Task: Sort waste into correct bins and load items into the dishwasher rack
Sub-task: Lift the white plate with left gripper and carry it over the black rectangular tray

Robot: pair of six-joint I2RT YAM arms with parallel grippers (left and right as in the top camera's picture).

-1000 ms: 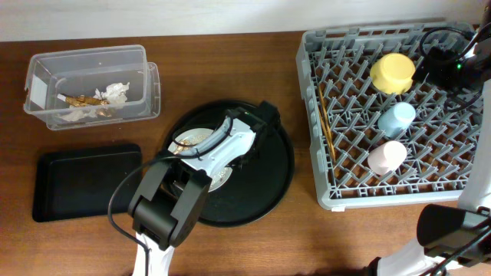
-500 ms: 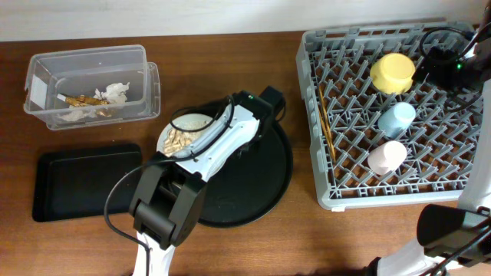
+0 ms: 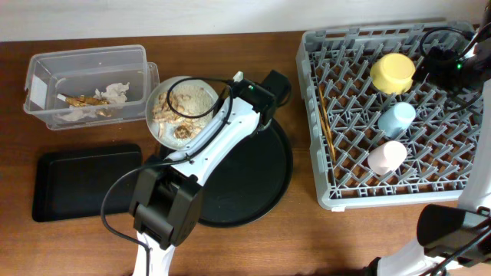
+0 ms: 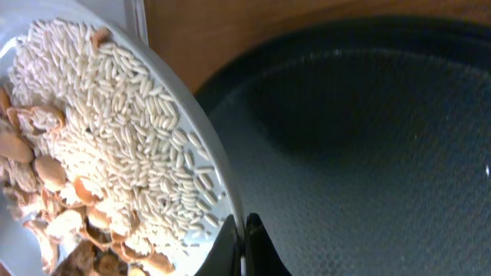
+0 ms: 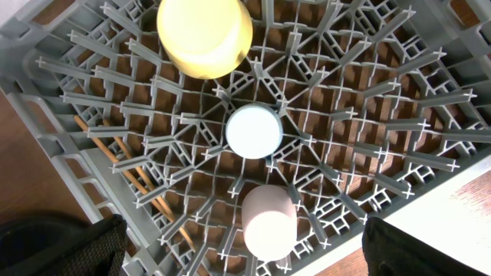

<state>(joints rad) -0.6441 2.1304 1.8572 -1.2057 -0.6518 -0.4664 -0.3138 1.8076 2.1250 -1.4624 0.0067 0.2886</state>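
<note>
The left arm is stretching from 6 o'clock toward 1 o'clock across the surface, its wrist bending back toward 9. The left end effector (image 4: 243,244) is clamping the rim of the white round plate (image 3: 180,107), which is being held at the round black tray's (image 3: 253,184) 10 o'clock, beside the clear tub (image 3: 88,55). The arm is covering the plate's 3 o'clock edge. Rice and beige food bits (image 4: 115,153) are lying on the plate. The right end effector (image 5: 242,230) is hovering over the dishwasher rack (image 3: 337,201) with its fingers spread wide — its arm is mostly cut off.

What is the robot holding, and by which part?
The left gripper pinches the plate by its rim, with food on it. The right gripper is open and holds nothing.
</note>
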